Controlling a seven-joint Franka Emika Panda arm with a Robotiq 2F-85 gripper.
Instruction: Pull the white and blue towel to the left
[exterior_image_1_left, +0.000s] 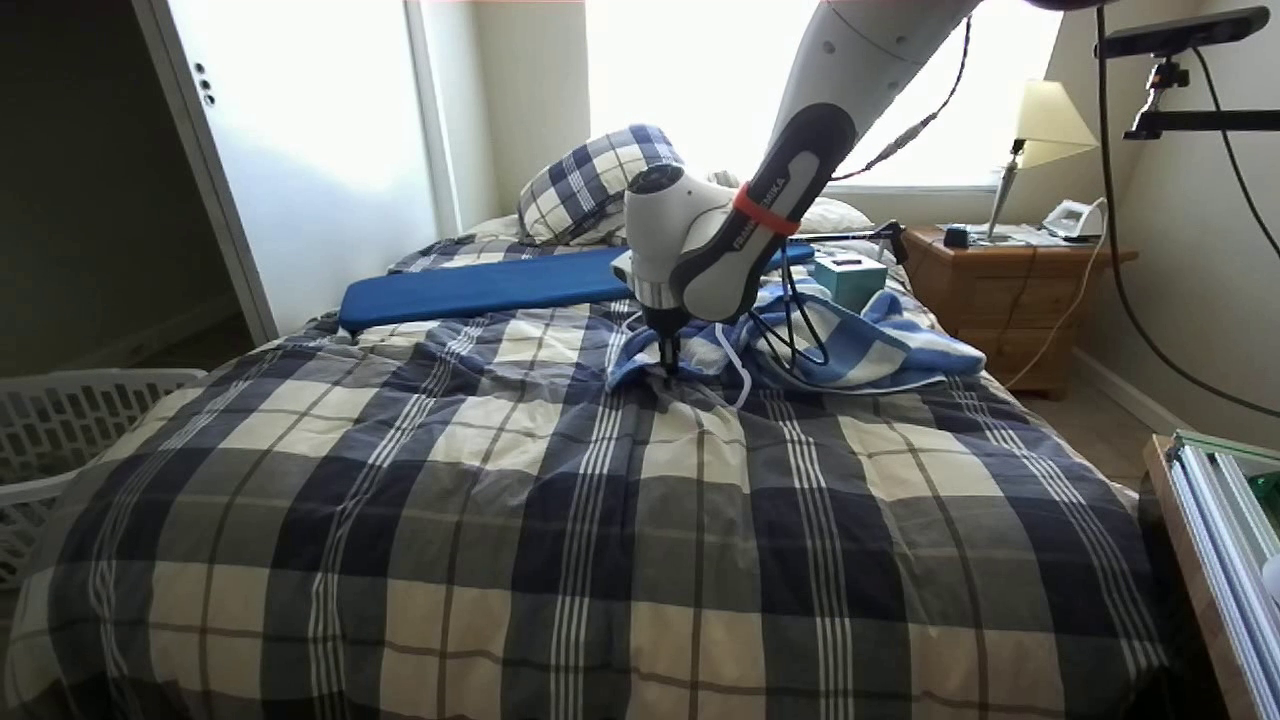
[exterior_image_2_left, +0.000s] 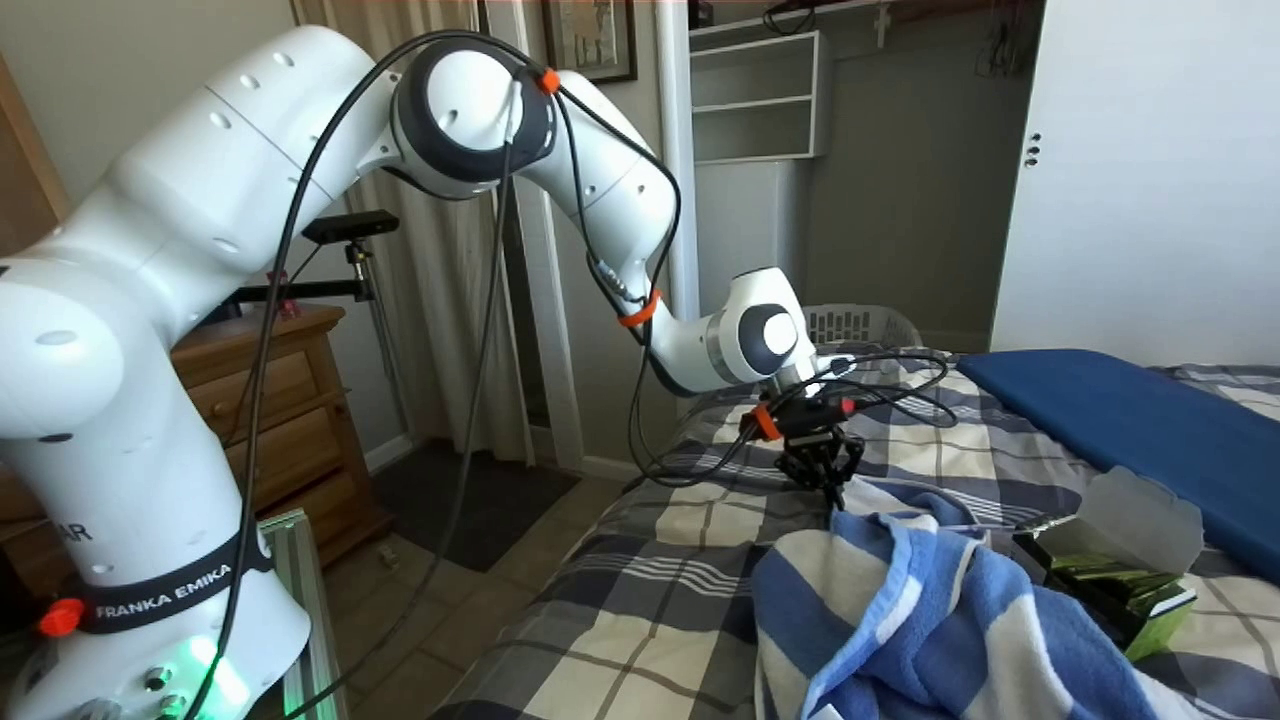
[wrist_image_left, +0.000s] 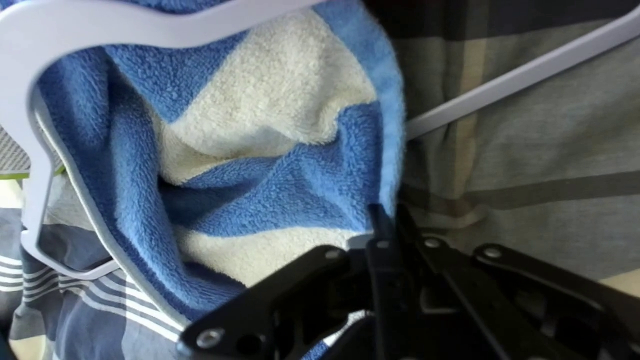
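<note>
The white and blue towel (exterior_image_1_left: 850, 340) lies rumpled on the bed, with one corner reaching to the gripper. It also shows in an exterior view (exterior_image_2_left: 930, 620) and fills much of the wrist view (wrist_image_left: 280, 100). My gripper (exterior_image_1_left: 669, 368) points down at the towel's near edge; it also shows in an exterior view (exterior_image_2_left: 835, 500). In the wrist view the fingertips (wrist_image_left: 392, 215) are close together, with the towel's light blue hem pinched between them. Part of the towel under the gripper is hidden.
A white hanger (wrist_image_left: 150, 25) lies over and partly under the towel. A teal tissue box (exterior_image_1_left: 850, 282), seen open and green in an exterior view (exterior_image_2_left: 1110, 580), stands beside the towel. A blue board (exterior_image_1_left: 490, 287) lies behind. A laundry basket (exterior_image_1_left: 90, 420) stands beside the bed.
</note>
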